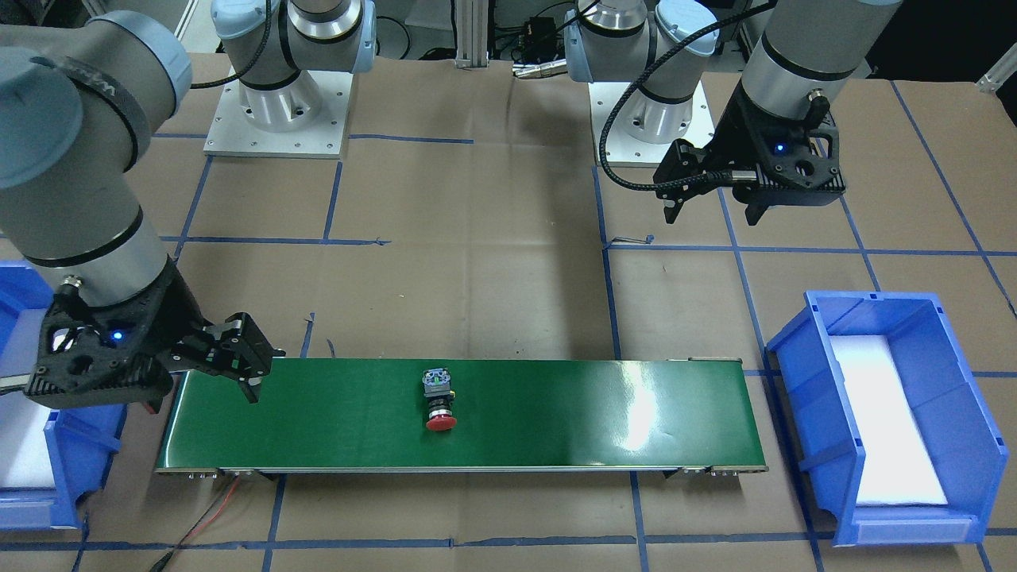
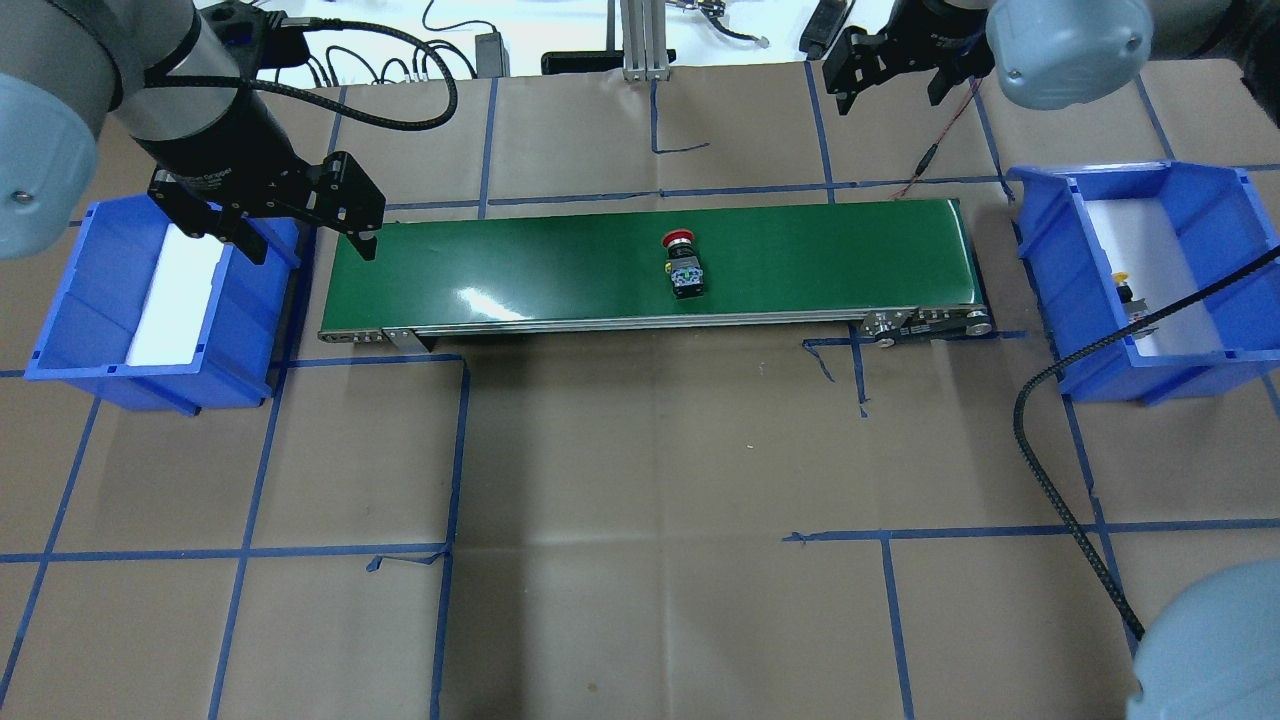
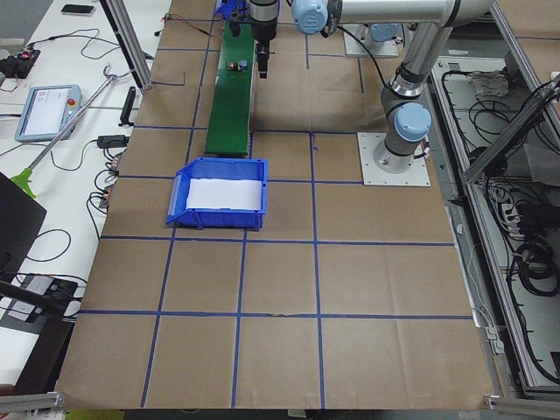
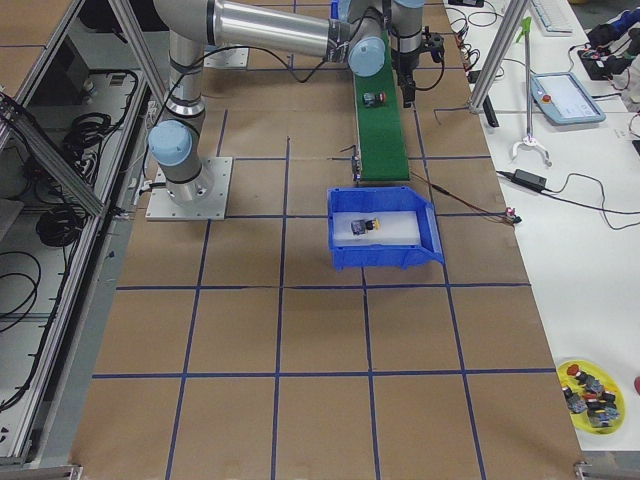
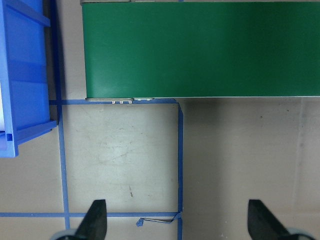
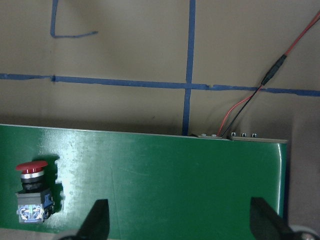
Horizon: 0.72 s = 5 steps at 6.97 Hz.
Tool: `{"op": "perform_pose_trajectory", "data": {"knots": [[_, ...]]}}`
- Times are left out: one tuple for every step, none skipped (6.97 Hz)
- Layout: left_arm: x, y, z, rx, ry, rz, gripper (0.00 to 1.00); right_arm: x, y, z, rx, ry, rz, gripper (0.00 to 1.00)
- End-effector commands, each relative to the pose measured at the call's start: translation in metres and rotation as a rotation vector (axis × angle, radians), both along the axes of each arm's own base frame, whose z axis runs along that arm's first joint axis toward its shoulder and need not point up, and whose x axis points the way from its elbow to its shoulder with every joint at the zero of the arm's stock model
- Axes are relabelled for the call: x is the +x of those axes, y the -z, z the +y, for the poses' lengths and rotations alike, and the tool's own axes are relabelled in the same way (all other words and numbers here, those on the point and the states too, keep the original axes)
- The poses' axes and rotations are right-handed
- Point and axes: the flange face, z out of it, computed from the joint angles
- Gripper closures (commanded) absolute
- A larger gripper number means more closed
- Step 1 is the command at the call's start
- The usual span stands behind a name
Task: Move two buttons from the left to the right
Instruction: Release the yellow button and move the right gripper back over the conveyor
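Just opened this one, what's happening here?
Two arms work at a green conveyor belt. The yellow button already lies in the blue bin on the robot's right. The red button lies on its side about mid-belt, untouched. The right gripper hangs above the belt's right end, the left gripper near its left end, both with jaws open and empty.

red button [image 2: 683,262]: on its side, mid green belt [image 2: 520,265], frame centre | yellow button [image 2: 1124,284]: inside blue bin [image 2: 1048,280], frame right
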Motion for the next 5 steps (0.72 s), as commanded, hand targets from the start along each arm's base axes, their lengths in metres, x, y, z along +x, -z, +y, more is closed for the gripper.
{"op": "perform_pose_trajectory", "data": {"knots": [[0.0,0.0,0.0,0.0,0.0,-0.002,0.0,0.002,0.022,-0.007,0.045,0.009,-0.011,0.0],[0.0,0.0,0.0,0.0,0.0,0.0,0.0,0.003,0.025,-0.008,0.053,0.027,-0.015,0.0],[0.0,0.0,0.0,0.0,0.0,0.0,0.0,0.004,0.03,-0.008,0.064,0.051,-0.026,0.0],[0.0,0.0,0.0,0.0,0.0,0.0,0.0,0.005,0.04,-0.01,0.079,0.057,-0.026,0.0],[0.0,0.0,0.0,0.0,0.0,0.0,0.0,0.017,0.051,-0.009,0.099,0.056,-0.024,0.0]]}}
